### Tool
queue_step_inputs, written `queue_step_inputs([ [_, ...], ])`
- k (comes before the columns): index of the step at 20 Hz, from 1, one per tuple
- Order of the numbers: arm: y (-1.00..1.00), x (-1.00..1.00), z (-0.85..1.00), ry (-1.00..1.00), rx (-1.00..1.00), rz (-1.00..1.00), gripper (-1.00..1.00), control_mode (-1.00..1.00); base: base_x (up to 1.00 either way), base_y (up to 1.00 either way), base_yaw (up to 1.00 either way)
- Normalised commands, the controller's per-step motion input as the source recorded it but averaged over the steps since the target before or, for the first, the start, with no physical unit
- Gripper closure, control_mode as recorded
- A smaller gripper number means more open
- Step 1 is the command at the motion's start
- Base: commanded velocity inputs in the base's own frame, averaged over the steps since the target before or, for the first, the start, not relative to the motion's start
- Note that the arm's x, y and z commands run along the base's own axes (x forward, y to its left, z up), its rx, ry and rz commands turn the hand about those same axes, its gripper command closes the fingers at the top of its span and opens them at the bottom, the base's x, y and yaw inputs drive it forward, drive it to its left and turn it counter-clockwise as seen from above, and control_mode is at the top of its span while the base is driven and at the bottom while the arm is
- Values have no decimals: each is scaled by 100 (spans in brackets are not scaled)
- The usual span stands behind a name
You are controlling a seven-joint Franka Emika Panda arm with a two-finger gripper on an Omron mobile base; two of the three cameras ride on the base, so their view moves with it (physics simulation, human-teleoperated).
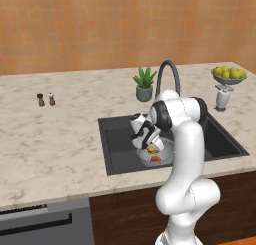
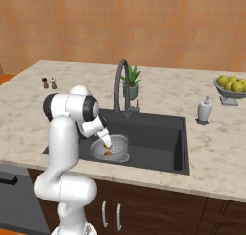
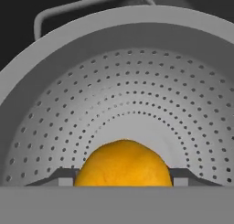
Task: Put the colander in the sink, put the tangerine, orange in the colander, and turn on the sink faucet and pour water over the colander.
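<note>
The grey pierced colander (image 1: 145, 158) (image 2: 123, 141) (image 3: 128, 81) sits in the dark sink (image 1: 120, 139) (image 2: 153, 133), at its front left. My gripper (image 1: 151, 147) (image 2: 105, 142) (image 3: 122, 179) reaches down into the colander, shut on the yellow-orange orange (image 1: 151, 151) (image 2: 106, 146) (image 3: 122, 163), with a fingertip on each side of it. Just below it, a redder tangerine (image 1: 156, 159) (image 2: 109, 153) lies on the colander's bottom. The gooseneck sink faucet (image 1: 170, 69) (image 2: 120, 76) arches behind the sink. No water shows at its spout.
A potted plant (image 1: 144, 84) (image 2: 131, 83) stands beside the faucet. On the counter to the right are a soap dispenser (image 1: 223, 96) (image 2: 205, 109) and a footed bowl of yellow-green fruit (image 1: 229, 74) (image 2: 230, 85). Two small shakers (image 1: 46, 99) (image 2: 49, 83) stand far left.
</note>
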Motion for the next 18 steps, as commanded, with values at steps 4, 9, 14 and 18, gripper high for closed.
queue_step_inputs([
  [4, -27, -30, 0, 0, 5, 2, -100, -100, 0, 0, 0],
  [9, -5, -29, 21, 0, 11, 5, -100, -100, 0, 0, 0],
  [14, 2, -32, 56, -3, 5, 5, -100, -100, 0, 0, 0],
  [18, 4, -40, 87, -6, 2, 1, -100, -100, 0, 0, 0],
])
